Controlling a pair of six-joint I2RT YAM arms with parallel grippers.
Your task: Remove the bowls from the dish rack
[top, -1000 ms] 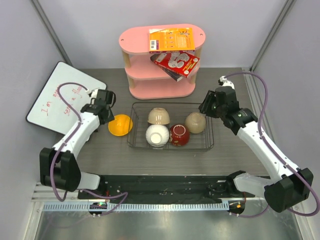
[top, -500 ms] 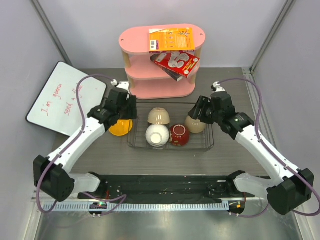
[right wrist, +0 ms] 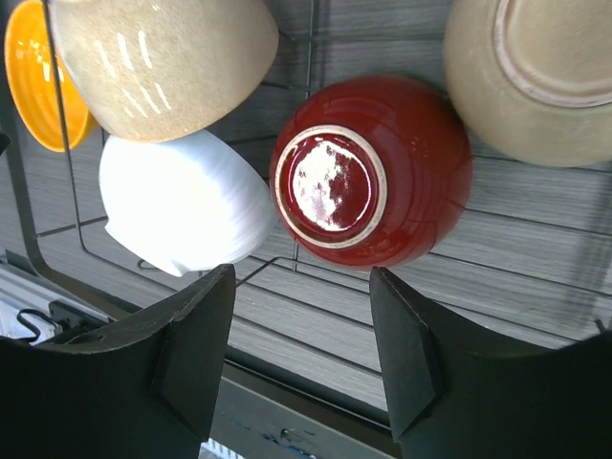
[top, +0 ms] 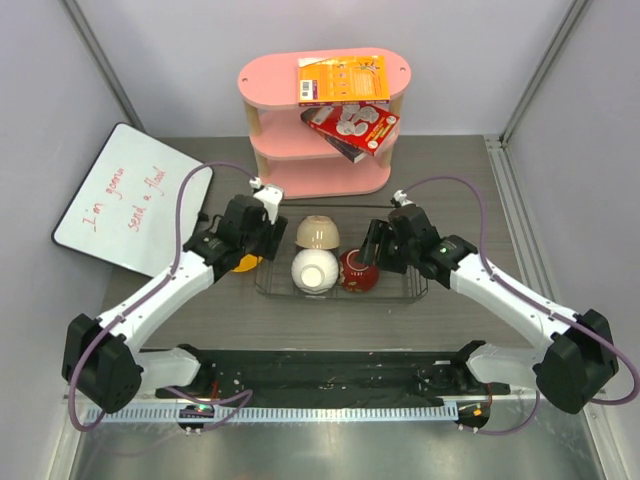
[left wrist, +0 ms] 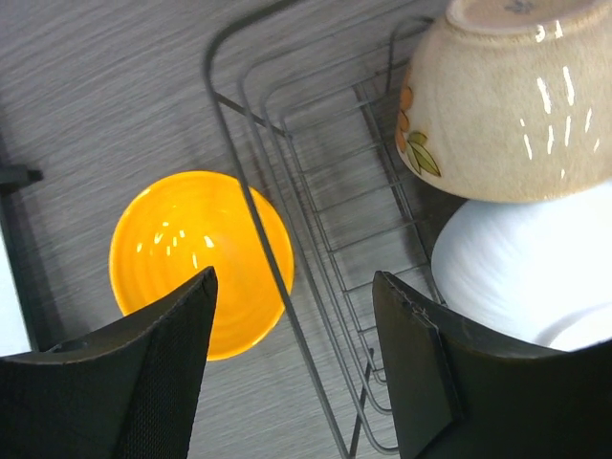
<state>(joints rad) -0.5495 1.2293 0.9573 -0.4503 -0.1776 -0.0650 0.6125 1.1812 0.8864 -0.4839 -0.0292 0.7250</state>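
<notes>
The black wire dish rack (top: 400,291) holds a beige bowl (top: 317,232), a white bowl (top: 314,271) and a dark red bowl (top: 358,272), all upside down. A second beige bowl (right wrist: 535,76) at the rack's right end shows in the right wrist view; my right arm hides it from above. The yellow-orange bowl (left wrist: 196,258) sits on the table just left of the rack. My left gripper (top: 262,238) is open and empty over the rack's left rim (left wrist: 277,287). My right gripper (top: 372,246) is open and empty above the dark red bowl (right wrist: 368,182).
A pink three-tier shelf (top: 322,125) with books stands behind the rack. A whiteboard (top: 125,195) lies at the far left. A black strip (top: 330,370) runs along the near edge between the arm bases.
Both arms have swung inward. The left gripper moved right from the yellow-orange bowl to the rack's left rim. The right gripper moved left over the right beige bowl toward the dark red bowl.
</notes>
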